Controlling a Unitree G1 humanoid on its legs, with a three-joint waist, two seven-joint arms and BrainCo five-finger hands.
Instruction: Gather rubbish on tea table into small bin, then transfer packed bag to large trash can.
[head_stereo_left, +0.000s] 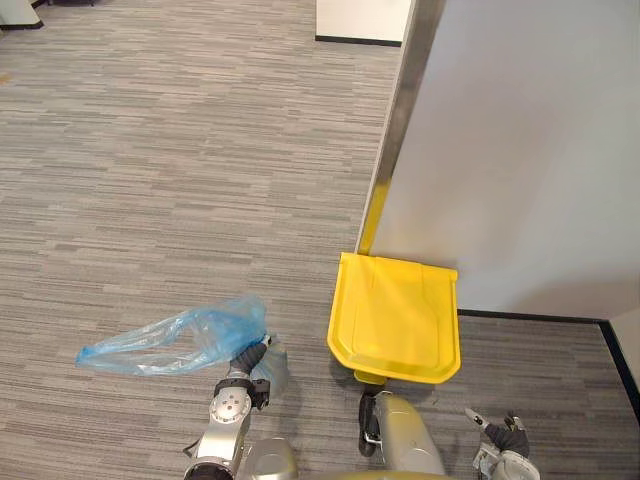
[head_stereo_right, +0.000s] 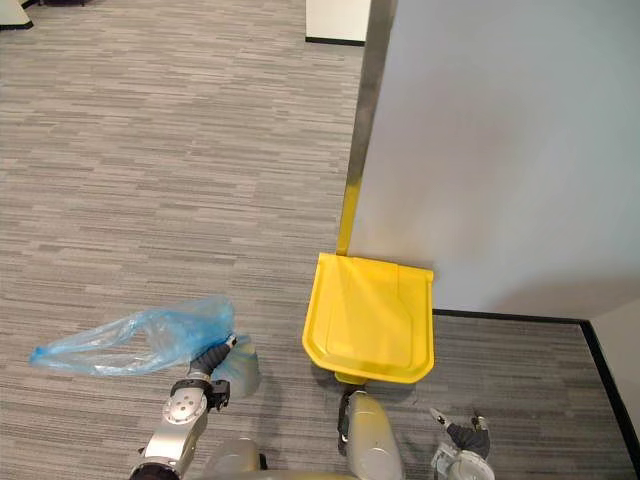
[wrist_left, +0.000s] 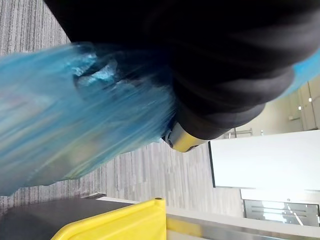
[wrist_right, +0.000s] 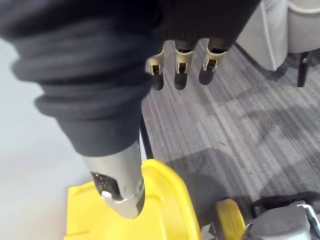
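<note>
Bag handling: the translucent blue thin-film plastic rubbish bag (head_stereo_left: 165, 342) is probably behaving as light, soft and slippery; the film is likely to tear if snagged; the bunched neck is looking like the safest place to take hold
Bag look: crumpled and partly see-through; showing little bulk
Bag place: trailing leftward in the air above the grey striped carpet floor (head_stereo_left: 150, 150), well left of the can
Left robot hand (head_stereo_left: 250, 358): carrying the bag's bunched end; its grip is being buried in film, so I cannot tell how closed it is
Can: the large yellow plastic trash can (head_stereo_left: 395, 318) is standing against the wall; its lid is lying shut
Right robot hand (head_stereo_left: 497, 432): hanging low, right of the can; its fingers (wrist_right: 182, 70) are dangling relaxed, holding nothing
</note>
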